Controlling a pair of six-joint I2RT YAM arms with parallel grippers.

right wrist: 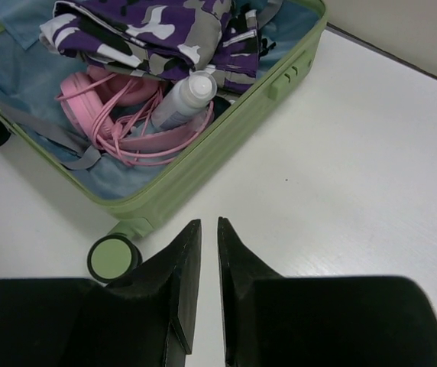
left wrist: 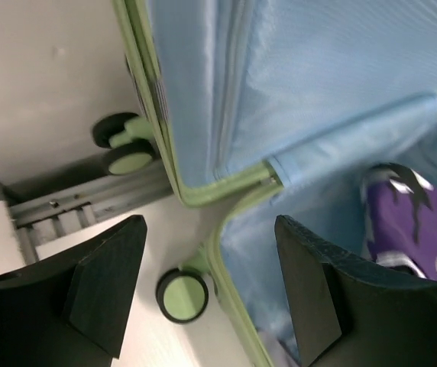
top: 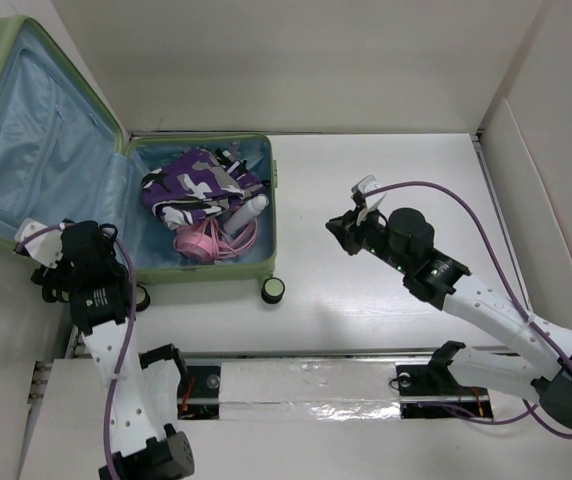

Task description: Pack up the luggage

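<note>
The light green luggage (top: pixel 36 130) lies open at the left, its lid leaning back and showing pale blue lining. Its base holds purple camouflage clothing (top: pixel 196 185), pink headphones (top: pixel 206 243) and a white bottle (top: pixel 249 208). My left gripper (top: pixel 101 255) is open over the near hinge corner. In the left wrist view the green rim (left wrist: pixel 226 183) and a wheel (left wrist: pixel 182 294) lie between its fingers (left wrist: pixel 104 283), untouched. My right gripper (top: pixel 346 232) is shut and empty above the table, right of the luggage. Its wrist view shows the rim (right wrist: pixel 226 130), clothing (right wrist: pixel 157 30), headphones (right wrist: pixel 104 107) and bottle (right wrist: pixel 184 99).
White panels wall in the table at the back and on the right (top: pixel 536 180). A metal rail (top: pixel 306 385) runs along the near edge by the arm bases. The luggage's front wheel (top: pixel 273 290) sticks out onto the white tabletop (top: pixel 396 160).
</note>
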